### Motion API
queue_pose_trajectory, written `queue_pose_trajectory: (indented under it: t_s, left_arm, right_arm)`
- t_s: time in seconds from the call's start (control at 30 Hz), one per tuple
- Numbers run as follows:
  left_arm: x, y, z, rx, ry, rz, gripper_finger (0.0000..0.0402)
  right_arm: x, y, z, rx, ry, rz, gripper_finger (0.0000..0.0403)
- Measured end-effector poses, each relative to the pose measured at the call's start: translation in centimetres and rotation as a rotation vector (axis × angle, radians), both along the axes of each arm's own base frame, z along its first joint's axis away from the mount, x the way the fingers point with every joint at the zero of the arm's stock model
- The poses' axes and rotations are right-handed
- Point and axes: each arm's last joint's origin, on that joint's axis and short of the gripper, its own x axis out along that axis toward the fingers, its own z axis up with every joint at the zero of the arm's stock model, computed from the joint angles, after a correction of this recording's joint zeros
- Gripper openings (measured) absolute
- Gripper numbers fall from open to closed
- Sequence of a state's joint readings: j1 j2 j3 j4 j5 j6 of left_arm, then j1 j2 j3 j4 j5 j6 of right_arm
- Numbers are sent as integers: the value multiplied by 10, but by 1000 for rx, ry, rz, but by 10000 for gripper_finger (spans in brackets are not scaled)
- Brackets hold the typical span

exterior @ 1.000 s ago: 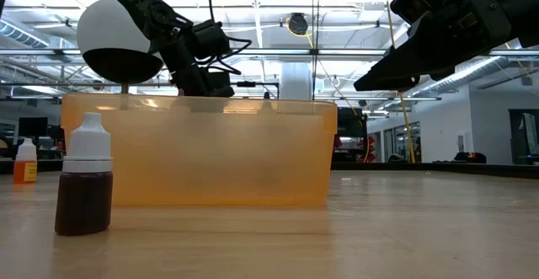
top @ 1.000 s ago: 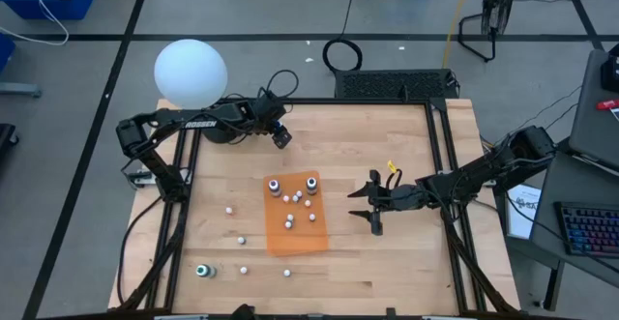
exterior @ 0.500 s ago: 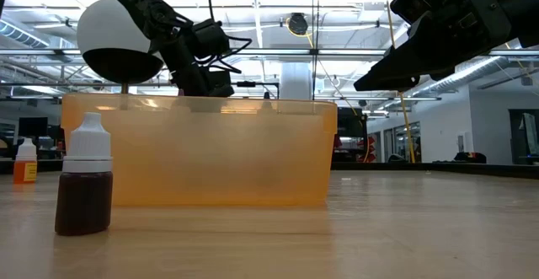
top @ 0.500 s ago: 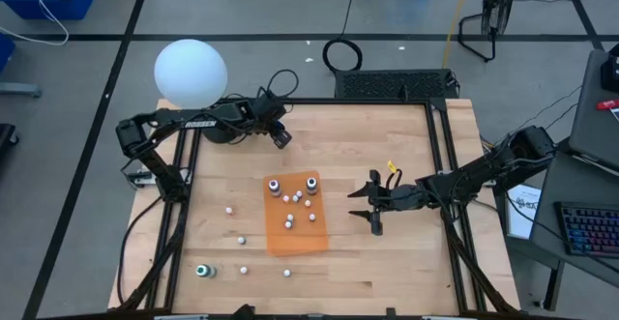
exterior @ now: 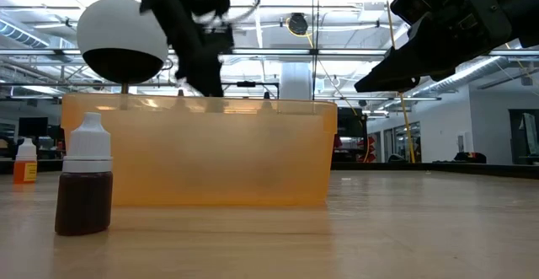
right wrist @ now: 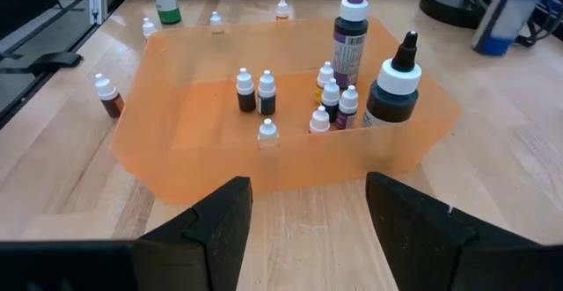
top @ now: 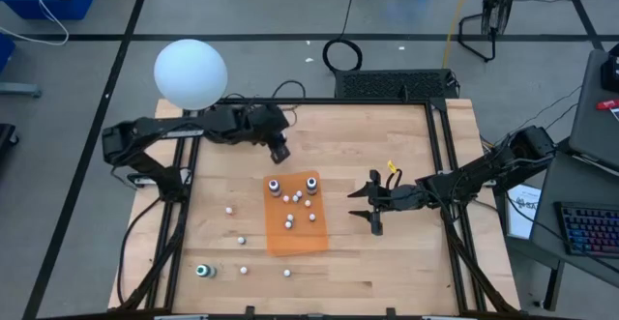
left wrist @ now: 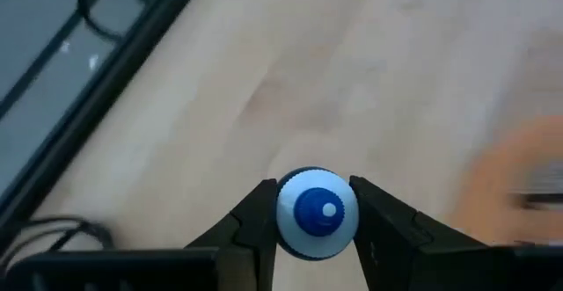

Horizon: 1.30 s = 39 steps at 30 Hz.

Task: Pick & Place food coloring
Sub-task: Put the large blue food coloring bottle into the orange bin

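High view: the left end effector [top: 280,152] hangs over the wooden bench [top: 387,252], toward its far side and well apart from the white globe [top: 191,72]. The orange bin [top: 296,240] lies just past its tip, toward the near edge. The right end effector [top: 365,207] waits beside that bin's right wall with its fingers apart and nothing between them. Small food coloring bottles [top: 290,222] stand inside the bin, and more are scattered on the bench beyond its left wall, a green-topped bottle [top: 203,271] farthest from both end effectors.

Low view: the left arm comes down behind the bin's rim. A brown bottle with a white cap [exterior: 84,188] stands on the bench in front of the bin, and an orange bottle [exterior: 25,162] sits at the far left.

Left wrist view: the fingers [left wrist: 255,216] are clamped on a blue-topped bottle [left wrist: 318,213], seen cap-on, above bare wood.

Right wrist view: the bin sits straight ahead of the spread fingers [right wrist: 224,216], holding several small bottles plus two taller ones.
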State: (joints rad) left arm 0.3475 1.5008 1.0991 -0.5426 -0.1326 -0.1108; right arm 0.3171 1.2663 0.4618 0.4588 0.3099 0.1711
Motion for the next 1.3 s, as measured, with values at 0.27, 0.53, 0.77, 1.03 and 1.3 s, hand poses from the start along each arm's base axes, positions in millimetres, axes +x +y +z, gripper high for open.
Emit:
queue_pose_trajectory:
  t_s: [0.27, 0.53, 0.77, 1.03, 1.3]
  left_arm:
    - [13, -81, 44, -1, -54, -211, 120]
    - [15, -112, 29, -20, -41, -251, 120]
    - [15, -107, 3, -51, -83, -247, 120]
    - [8, -97, -20, -94, -67, -200, 120]
    - [3, -93, -40, -138, -82, -192, 120]
  right_arm:
    - [0, 0, 0, 0, 1, -1, 212]
    - [0, 0, 0, 1, 0, -1, 212]
    - [0, 0, 0, 1, -1, -1, 212]
    - [0, 0, 0, 1, -1, -1, 212]
    - [0, 0, 0, 0, -1, -2, 212]
